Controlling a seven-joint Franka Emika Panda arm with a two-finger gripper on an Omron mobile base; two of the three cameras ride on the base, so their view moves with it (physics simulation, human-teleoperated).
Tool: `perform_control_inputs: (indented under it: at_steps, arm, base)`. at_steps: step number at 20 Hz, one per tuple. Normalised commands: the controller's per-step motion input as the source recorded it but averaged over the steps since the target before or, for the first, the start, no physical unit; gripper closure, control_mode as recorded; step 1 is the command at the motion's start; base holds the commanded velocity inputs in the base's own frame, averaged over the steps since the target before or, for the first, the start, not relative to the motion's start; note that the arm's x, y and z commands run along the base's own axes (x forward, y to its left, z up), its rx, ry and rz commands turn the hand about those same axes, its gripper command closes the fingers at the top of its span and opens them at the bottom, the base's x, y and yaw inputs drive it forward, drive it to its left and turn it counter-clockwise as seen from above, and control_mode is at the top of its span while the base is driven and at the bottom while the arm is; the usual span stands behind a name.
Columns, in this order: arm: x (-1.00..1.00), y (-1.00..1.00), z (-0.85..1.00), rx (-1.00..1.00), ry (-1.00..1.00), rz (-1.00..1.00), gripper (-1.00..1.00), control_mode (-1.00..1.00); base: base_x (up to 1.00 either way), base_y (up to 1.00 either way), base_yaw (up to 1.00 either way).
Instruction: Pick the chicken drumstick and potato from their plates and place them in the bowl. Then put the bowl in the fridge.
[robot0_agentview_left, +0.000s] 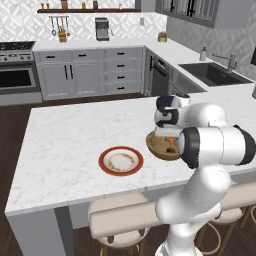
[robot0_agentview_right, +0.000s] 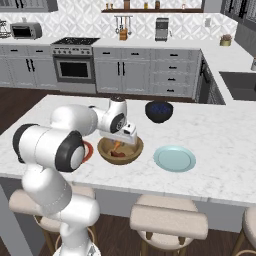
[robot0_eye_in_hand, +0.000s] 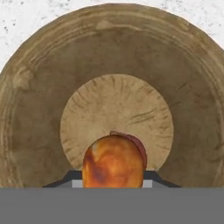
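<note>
The wooden bowl (robot0_agentview_left: 156, 148) (robot0_agentview_right: 133, 149) (robot0_eye_in_hand: 43, 109) stands on the island counter. My gripper (robot0_agentview_left: 168, 140) (robot0_agentview_right: 120, 142) (robot0_eye_in_hand: 113, 182) hangs just over its inside, pointing down, shut on the golden-orange chicken drumstick (robot0_eye_in_hand: 113, 161) (robot0_agentview_right: 117, 145). The dark reddish potato (robot0_eye_in_hand: 140, 145) (robot0_agentview_right: 118, 154) lies on the bowl's floor, mostly hidden behind the drumstick in the hand view. Left of the bowl sits the red-rimmed plate (robot0_agentview_left: 105, 161) (robot0_agentview_right: 89, 151) with nothing on it. On the bowl's right is the pale blue plate (robot0_agentview_right: 174, 158), also bare. The fridge is out of view.
A dark blue-black bowl (robot0_agentview_right: 159, 111) stands behind the wooden bowl toward the island's far edge. Stools (robot0_agentview_right: 169, 219) line the near side under the counter. A sink (robot0_agentview_left: 215, 73) is set in the counter at the right, and cabinets and an oven (robot0_agentview_right: 74, 68) line the back wall.
</note>
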Motion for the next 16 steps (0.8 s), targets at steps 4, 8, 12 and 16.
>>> perform_control_inputs:
  at_steps: [4, 8, 12, 16]
  arm:
    - [0.01, 0.00, -0.59, -0.03, 0.04, -0.01, -1.00, -1.00]
    - [0.02, -0.01, -0.02, 0.00, 0.00, 0.00, -1.00, -1.00]
    - [0.00, 0.00, 0.27, 0.00, -0.02, 0.00, -1.00, -1.00]
    - [-0.37, -0.32, 0.40, 0.06, -0.08, -0.01, -1.00, -1.00]
  base:
    - [0.00, 0.00, 0.00]
    - [0.00, 0.00, 0.00]
    - [0.00, 0.00, 0.00]
    - [0.00, 0.00, 0.00]
